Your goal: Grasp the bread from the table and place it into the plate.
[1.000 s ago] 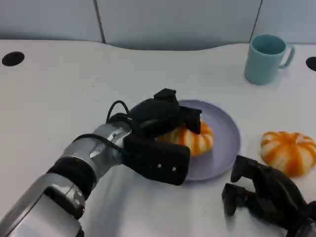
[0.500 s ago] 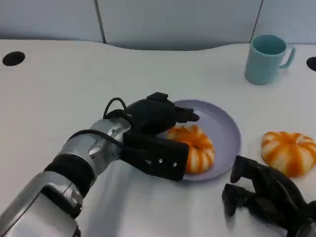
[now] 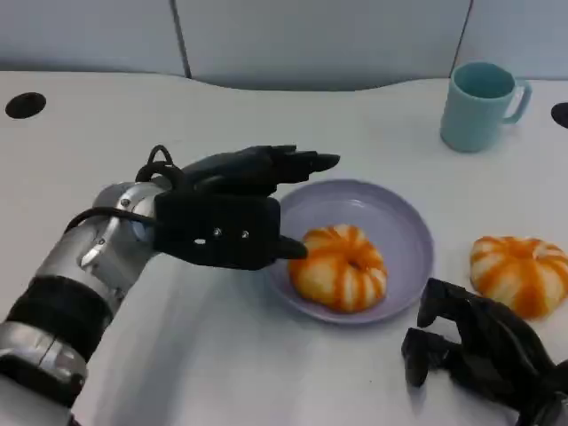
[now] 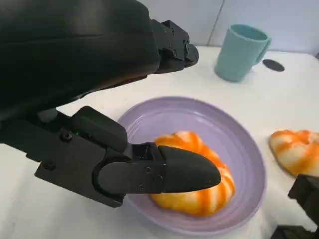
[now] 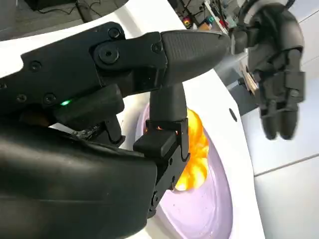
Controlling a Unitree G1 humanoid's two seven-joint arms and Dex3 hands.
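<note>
An orange-and-white striped bread lies in the lavender plate, toward its near left side. My left hand hovers just left of the plate, fingers spread and holding nothing, a little apart from the bread. A second striped bread sits on the table right of the plate. My right hand rests low near the front right, fingers apart and empty. In the right wrist view the bread in the plate shows past its fingers, with my left hand beyond.
A teal mug stands at the back right. Dark round holes mark the white table at far left and far right. A pale wall panel runs along the back edge.
My left hand has let go of the bread, spread its fingers and risen. The bread now lies uncovered in the plate. The right hand has stayed put.
</note>
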